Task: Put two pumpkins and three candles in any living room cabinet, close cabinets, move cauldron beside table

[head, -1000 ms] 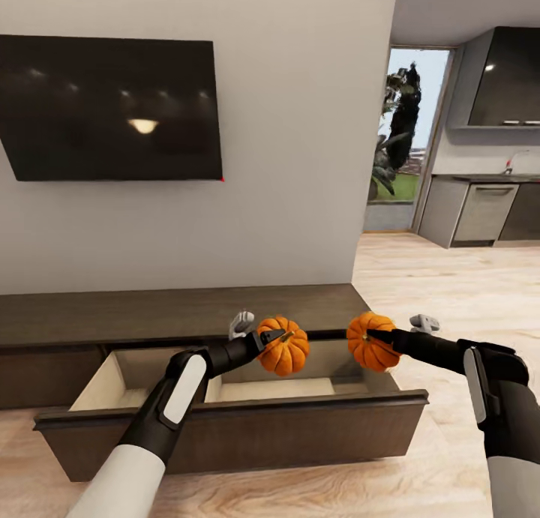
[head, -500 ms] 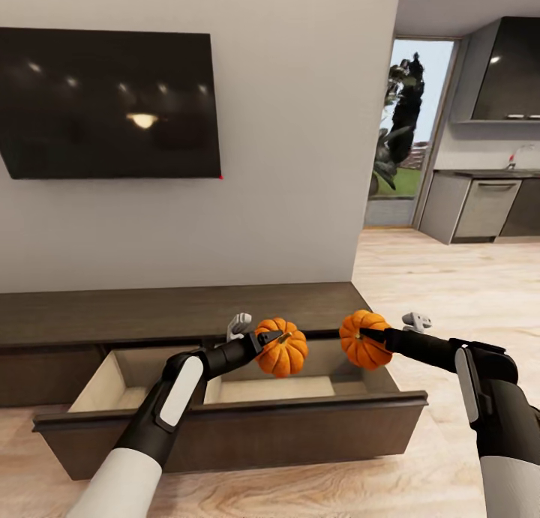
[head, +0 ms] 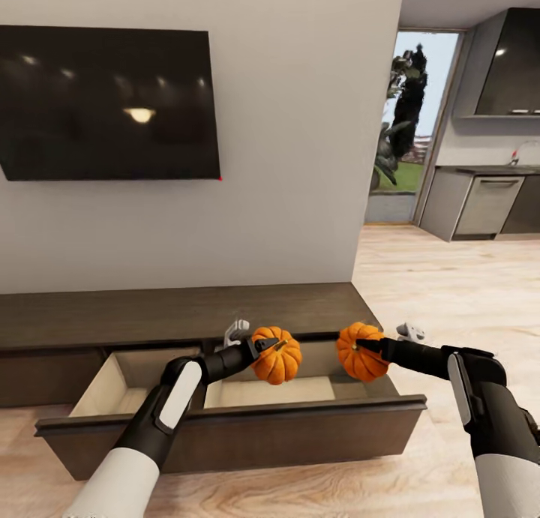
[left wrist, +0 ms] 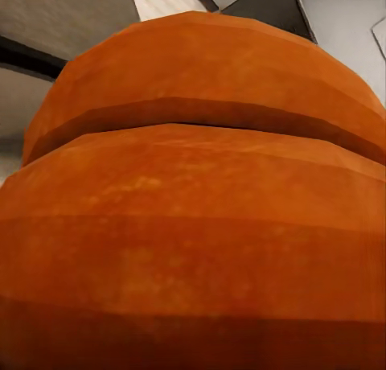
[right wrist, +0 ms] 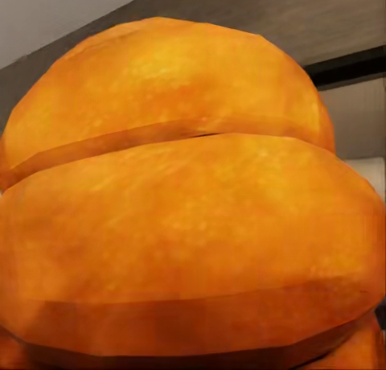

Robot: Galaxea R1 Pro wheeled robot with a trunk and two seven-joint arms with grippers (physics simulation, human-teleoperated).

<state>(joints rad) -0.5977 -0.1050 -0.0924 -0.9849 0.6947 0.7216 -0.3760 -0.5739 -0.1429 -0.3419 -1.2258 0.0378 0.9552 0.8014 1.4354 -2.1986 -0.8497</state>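
Two pumpkins: both off the ground, held side by side over the open drawer, a gap between them.
Left pumpkin (head: 276, 354): clamped in the left claw (head: 264, 346), above the drawer's middle; stem end facing up toward the head camera, ribs fanning out around it.
Right pumpkin (head: 360, 352): clamped in the right claw (head: 365, 345), above the drawer's right part; stem end also facing up toward the head camera, ribs fanning out from it.
Left wrist view: ribbed orange skin of the left pumpkin (left wrist: 193, 225) pressed close to the lens; fingertips hidden.
Right wrist view: lighter orange ribs of the right pumpkin (right wrist: 185, 225) just as close; dark cabinet top (right wrist: 322, 20) behind.
Cabinet (head: 180, 312): long, low, dark brown, against the grey wall under the television (head: 109, 102).
Drawer (head: 232, 428): pulled well out, pale inside, split by a divider partly hidden behind the left arm; right compartment floor bare where visible; left compartment floor partly hidden by the arm, nothing seen in it.
Pumpkin height: both above the drawer's front edge, neither touching its floor or walls.
Arms: left reaching in from the lower left, right from the lower right, both pointing inward toward the drawer.
Background: wood floor (head: 450, 278), kitchen cupboards (head: 517, 61) far right.
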